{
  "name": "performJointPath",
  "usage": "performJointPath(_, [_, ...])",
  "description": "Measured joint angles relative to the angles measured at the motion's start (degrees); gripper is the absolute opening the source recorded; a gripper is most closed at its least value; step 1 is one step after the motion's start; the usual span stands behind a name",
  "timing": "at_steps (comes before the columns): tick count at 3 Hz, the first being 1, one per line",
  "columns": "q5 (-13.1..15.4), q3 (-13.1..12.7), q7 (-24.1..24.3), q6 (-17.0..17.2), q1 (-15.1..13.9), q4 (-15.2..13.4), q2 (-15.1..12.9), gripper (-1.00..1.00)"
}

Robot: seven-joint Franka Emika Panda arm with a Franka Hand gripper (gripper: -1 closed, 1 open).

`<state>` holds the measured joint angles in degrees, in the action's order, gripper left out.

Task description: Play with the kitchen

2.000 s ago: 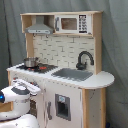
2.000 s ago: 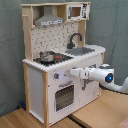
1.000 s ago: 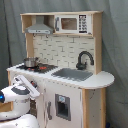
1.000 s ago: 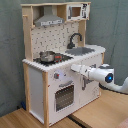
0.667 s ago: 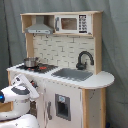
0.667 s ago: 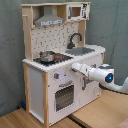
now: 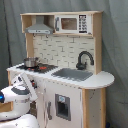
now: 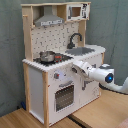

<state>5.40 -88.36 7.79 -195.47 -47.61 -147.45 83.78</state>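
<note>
The tall white and light-wood toy play kitchen [image 8: 55,75] stands upright, and the single white robot arm reaches toward its front face from the side of the stove. In the second exterior view the gripper [image 8: 75,65] sits at the end of the white arm, pressed close against the upper front panel just below the counter edge, where the right one of the small round knobs [image 8: 60,76] lies at its fingertips. The white oven door with its dark window [image 8: 64,97] hangs lower still, directly beneath the gripper, and the small metal pot [image 8: 47,56] on the stove is above and behind it, up on the counter. The grey sink [image 7: 74,74] and curved black faucet [image 7: 84,59] lie further along the counter, well apart from the gripper on its far side. In the first exterior view the arm's wrist [image 7: 22,85] shows at the stove-side corner of the cabinet, but the fingers are hidden by the arm body; I cannot tell whether the gripper is open or closed in either view. The kitchen's long axis runs vertically, while the arm approaches horizontally, so the nearest playable parts are, in my judgement, the knobs and the oven door handle [image 8: 65,85], which would call for turning the gripper in place at the right knob.
</note>
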Motion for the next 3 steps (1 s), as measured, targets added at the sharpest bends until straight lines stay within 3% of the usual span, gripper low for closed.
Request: performJointPath(3, [-0.2,0.0,18.8,0.2,0.1,0.0,0.5,-1.00])
